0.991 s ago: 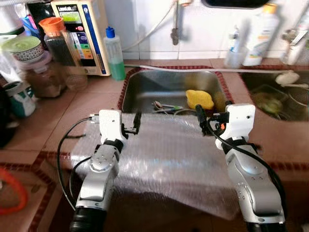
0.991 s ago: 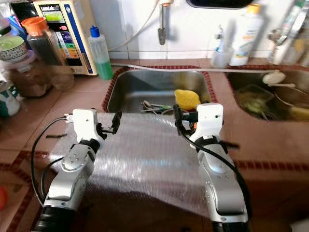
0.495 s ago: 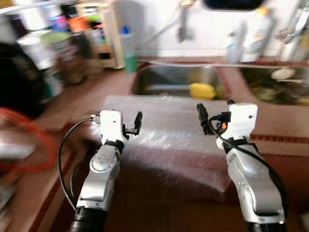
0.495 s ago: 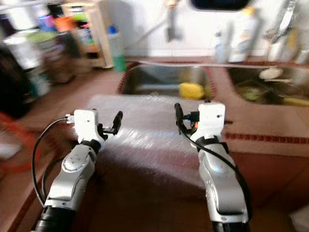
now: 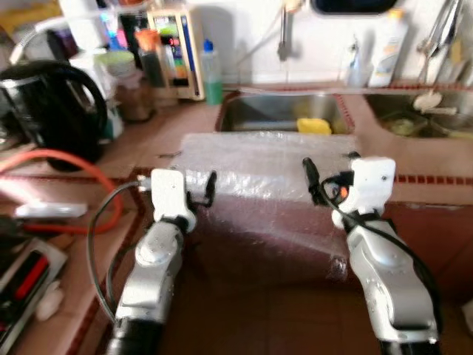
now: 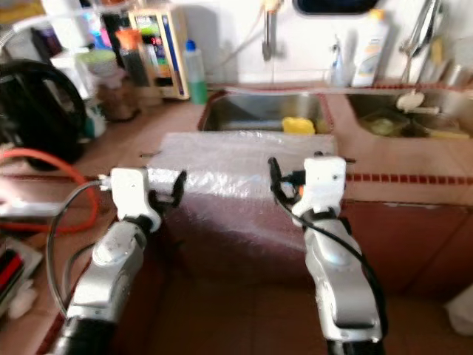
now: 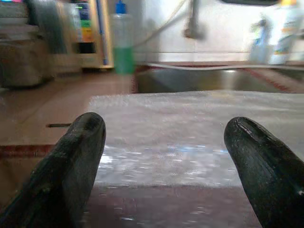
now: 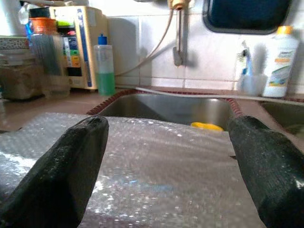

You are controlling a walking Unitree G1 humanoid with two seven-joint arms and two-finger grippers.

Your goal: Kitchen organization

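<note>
A sheet of bubble wrap [image 5: 266,159] lies over the counter [image 5: 166,140] in front of the sink [image 5: 284,111] and hangs down over the counter's front edge. The head views take in a black kettle [image 5: 52,107] and an orange hose [image 5: 66,159] off to the left, which the wrist views miss. The right wrist view shows a yellow sponge [image 8: 208,126] in the sink and a green bottle [image 8: 105,71] by the wall. Both arms reach forward at counter height; the left gripper [image 7: 166,156] and right gripper [image 8: 171,166] are spread wide, holding nothing, short of the wrap.
</note>
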